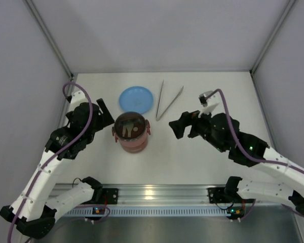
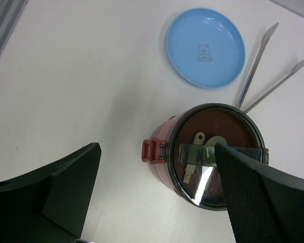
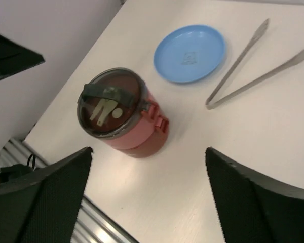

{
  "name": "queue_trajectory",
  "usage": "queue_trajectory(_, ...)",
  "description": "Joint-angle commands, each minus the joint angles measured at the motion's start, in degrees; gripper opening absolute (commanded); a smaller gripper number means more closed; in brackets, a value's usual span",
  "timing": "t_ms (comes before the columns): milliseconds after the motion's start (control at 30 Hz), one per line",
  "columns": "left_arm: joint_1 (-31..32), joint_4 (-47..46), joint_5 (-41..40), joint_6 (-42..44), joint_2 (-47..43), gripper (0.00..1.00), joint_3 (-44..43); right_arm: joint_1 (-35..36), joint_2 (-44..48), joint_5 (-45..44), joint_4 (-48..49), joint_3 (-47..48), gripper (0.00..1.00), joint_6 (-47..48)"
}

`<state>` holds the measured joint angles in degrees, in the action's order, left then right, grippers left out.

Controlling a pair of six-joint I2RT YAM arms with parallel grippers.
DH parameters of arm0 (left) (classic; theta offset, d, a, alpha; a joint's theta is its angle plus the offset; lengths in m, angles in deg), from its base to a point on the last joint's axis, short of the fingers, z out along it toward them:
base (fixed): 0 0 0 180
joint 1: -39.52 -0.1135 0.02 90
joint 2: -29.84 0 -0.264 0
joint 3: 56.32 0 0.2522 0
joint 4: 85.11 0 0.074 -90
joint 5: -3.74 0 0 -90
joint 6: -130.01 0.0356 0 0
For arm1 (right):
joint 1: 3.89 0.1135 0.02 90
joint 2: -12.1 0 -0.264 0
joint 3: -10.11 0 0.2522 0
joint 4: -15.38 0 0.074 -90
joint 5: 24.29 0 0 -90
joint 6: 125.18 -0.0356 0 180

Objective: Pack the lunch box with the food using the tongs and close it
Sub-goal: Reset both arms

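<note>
Top view: the closed lunch box (image 1: 131, 132) is seen at frame centre, with the left gripper (image 1: 105, 115) at its upper left and the right gripper (image 1: 175, 126) to its right. Both jaws are spread wide, with nothing held or touched. The tongs (image 1: 167, 100) lie upper right of the box, V apex pointing down-frame, nearer the right gripper. A blue plate (image 1: 136, 98) sits beside them. Left wrist view: fingers (image 2: 50, 195) are wide apart, the box lid partly hidden behind the right one. Right wrist view: fingers (image 3: 263, 197) are wide apart, box upper left, tongs upper right, both apart from the fingers. No loose food is seen, so packing is judged done.
</note>
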<state>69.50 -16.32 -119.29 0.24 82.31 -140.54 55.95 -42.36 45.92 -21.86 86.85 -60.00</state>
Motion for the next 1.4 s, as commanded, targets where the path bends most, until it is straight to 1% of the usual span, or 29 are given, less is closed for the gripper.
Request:
queue_trajectory(0, -0.3, -1.6, 3.3, 5.8, -1.9, 0.99, -1.9, -0.2, 7.8, -11.9, -7.3, -3.1, 0.96, -2.5)
queue_trajectory(33, -0.3, -1.8, 4.5, 6.3, -2.3, 0.99, -1.8, -0.2, 9.4, -13.2, -8.0, -3.8, 0.99, -3.0)
queue_trajectory(167, -0.3, -3.1, 6.2, 7.9, -4.2, 0.99, -0.7, -0.2, 15.9, -18.4, -13.3, -6.6, 1.0, -6.6)
queue_trajectory(300, -0.4, -4.8, 4.2, 10.9, -7.2, 0.99, 2.0, -0.2, 22.6, -22.6, -16.5, -11.3, 1.0, -10.0)
queue_trajectory(400, -0.3, -6.3, 3.1, 12.4, -8.4, 0.99, 4.2, -0.2, 25.4, -23.7, -17.8, -13.7, 1.0, -11.3)
queue_trajectory(667, -0.4, -9.9, 2.7, 14.4, -10.7, 0.99, 8.7, -0.2, 26.3, -25.7, -20.8, -14.3, 0.99, -12.4)
queue_trajectory(833, -0.3, -12.0, 2.6, 15.7, -11.4, 0.99, 10.7, -0.2, 26.9, -24.8, -19.6, -15.0, 0.99, -12.1)
queue_trajectory(1033, -0.4, -13.3, 2.4, 16.6, -11.8, 0.99, 12.2, -0.2, 25.5, -24.2, -18.7, -15.2, 0.99, -12.0)
queue_trajectory(1367, -0.4, -13.4, 2.3, 16.9, -11.9, 0.99, 12.8, -0.2, 25.0, -23.0, -17.6, -15.2, 0.99, -11.8)
